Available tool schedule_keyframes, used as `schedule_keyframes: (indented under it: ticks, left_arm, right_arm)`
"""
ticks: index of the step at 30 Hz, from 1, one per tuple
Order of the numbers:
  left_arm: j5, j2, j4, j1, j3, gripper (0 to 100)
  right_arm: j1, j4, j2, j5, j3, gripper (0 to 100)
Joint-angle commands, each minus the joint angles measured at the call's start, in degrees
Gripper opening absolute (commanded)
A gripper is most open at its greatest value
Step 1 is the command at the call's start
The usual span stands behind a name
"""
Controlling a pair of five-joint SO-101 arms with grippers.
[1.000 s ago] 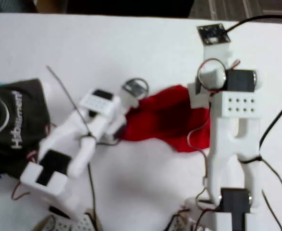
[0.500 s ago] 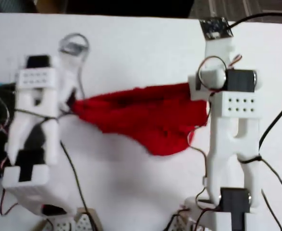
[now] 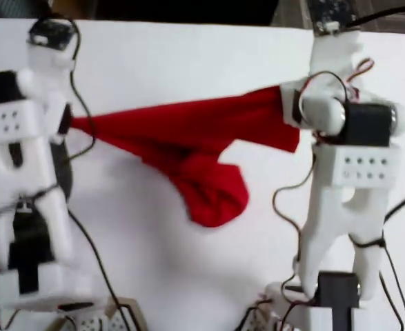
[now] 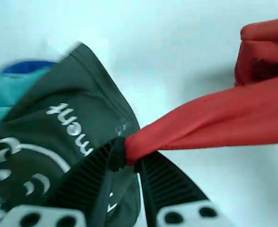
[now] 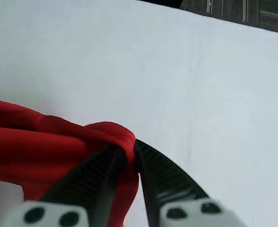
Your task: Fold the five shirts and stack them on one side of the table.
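Tension is seen in the red shirt, which is stretched between the two arms across the middle of the table. Its left end is pinched by the left gripper, whose jaws are clenched on a narrow bunch of the fabric. Its right end is clamped in the same way by the right gripper. A loose fold is hung from the middle of the shirt toward the near side, where it is bunched; whether it is touching the table cannot be told. At the left edge of the table, just beneath the left gripper, a dark shirt with white print is laid. Beside it, a teal cloth and a blue piece are seen.
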Motion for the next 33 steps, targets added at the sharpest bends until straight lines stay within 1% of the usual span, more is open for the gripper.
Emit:
schedule_keyframes:
  ticks: [1, 4, 6, 9, 12, 17, 22, 26, 30, 33]
  left_arm:
    - [-0.09, -10.55, 0.97, -0.70, -2.68, 3]
    - [-0.09, -15.74, 0.26, -0.70, -2.77, 3]
    - [-0.09, -18.20, -0.97, -0.70, -2.77, 3]
    - [-0.09, -19.78, -2.64, -0.62, -2.77, 3]
    - [-0.09, -19.60, -2.64, -0.53, -1.54, 3]
    - [-0.18, -19.69, -5.63, 1.14, 11.74, 3]
    - [-0.18, -19.78, -8.97, 4.31, 22.64, 3]
    - [-0.44, -19.78, -11.25, 4.66, 30.02, 3]
    - [-0.62, -19.87, -13.71, 3.34, 37.23, 3]
    - [-0.62, -19.78, -16.53, 4.57, 42.33, 3]
  right_arm:
    - [0.48, 1.98, -5.23, 0.00, -3.96, 2.0]
    - [0.75, 1.54, -8.48, 0.18, -3.87, 2.0]
    - [0.48, 1.19, -9.89, 2.37, -3.69, 2.0]
    - [0.75, -0.22, -9.98, 3.87, -3.52, 2.0]
    - [0.75, -0.48, -9.10, 3.87, -1.49, 2.0]
    - [0.84, -0.48, -4.62, 3.87, 6.24, 2.0]
    - [0.40, -0.48, -1.10, 3.78, 11.96, 2.0]
    - [0.13, -0.48, 2.15, 3.87, 13.98, 2.1]
    - [-1.71, -0.22, 5.67, 3.87, 14.24, 2.1]
    - [-1.80, -0.22, 7.16, 3.87, 14.33, 2.2]
